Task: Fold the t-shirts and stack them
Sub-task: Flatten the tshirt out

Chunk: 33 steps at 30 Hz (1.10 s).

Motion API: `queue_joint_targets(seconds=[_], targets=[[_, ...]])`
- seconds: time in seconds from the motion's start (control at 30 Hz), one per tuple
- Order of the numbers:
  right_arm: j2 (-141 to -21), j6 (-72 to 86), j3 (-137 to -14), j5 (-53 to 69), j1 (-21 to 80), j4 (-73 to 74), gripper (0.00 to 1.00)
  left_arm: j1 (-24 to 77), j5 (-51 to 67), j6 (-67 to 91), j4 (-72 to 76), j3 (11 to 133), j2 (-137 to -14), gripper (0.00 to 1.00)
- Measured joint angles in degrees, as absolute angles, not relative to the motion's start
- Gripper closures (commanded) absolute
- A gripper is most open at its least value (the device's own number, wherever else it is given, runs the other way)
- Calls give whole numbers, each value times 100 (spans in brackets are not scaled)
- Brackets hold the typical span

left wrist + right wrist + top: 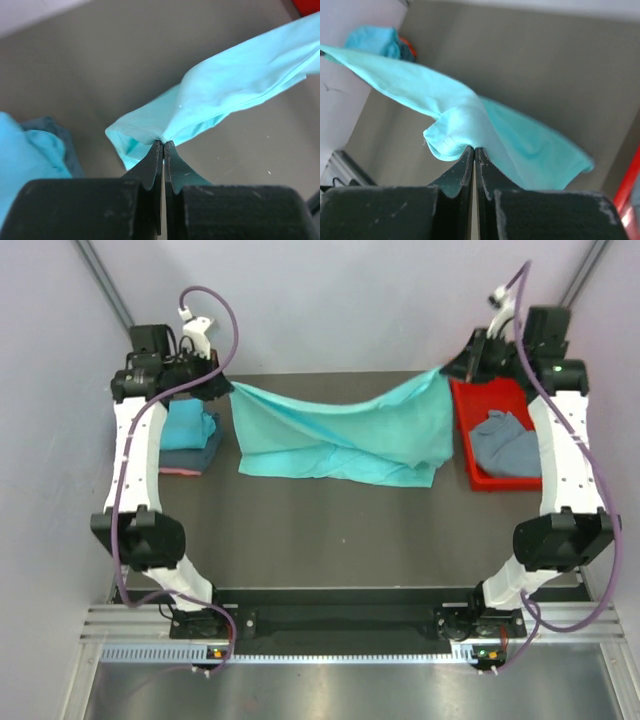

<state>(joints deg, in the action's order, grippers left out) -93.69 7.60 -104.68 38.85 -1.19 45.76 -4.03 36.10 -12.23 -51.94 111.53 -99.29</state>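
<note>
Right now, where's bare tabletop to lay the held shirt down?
Free: the broad near strip of table, between the hem of the turquoise t-shirt and the arm bases. Crowded: far left, the stack of folded t-shirts; far right, the red tray holding a grey-blue t-shirt.

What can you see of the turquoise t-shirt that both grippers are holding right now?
The turquoise t-shirt is soft, thin, plain cloth, stretched across the far side of the table. The left gripper and right gripper each pinch one raised end, shut on bunched fabric. Its top edge sags between them; the lower part lies creased and folded on the table.
</note>
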Motion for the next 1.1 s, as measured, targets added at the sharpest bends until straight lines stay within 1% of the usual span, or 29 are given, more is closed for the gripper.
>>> queue_joint_targets(seconds=[0.07,0.17,0.33,0.47,0.83,0.97,1.1], targets=[[-9345,757,-11325,3913,-137,4589,100,-403,3457,-1264,-4960,11061,-9413,100],[-9109,764,-11944,3909,-187,4565,100,-403,3205,-1332,-4447,10621,-8433,100],[-8388,784,-12049,3870,-233,4545,100,-401,2895,-1433,-3245,9668,-6654,100],[-7728,836,-12046,3839,-242,4541,100,-401,2851,-1570,-2639,9310,-5758,100],[-5833,1026,-12661,3498,-351,4281,100,-401,2707,-1774,-2342,9255,-4674,100],[-5435,1125,-12945,3503,-499,4058,100,-401,2633,-1772,-2185,9236,-4390,100],[-5317,1225,-12820,3575,-626,3811,100,-401,2624,-1772,-2040,9218,-4388,100]])
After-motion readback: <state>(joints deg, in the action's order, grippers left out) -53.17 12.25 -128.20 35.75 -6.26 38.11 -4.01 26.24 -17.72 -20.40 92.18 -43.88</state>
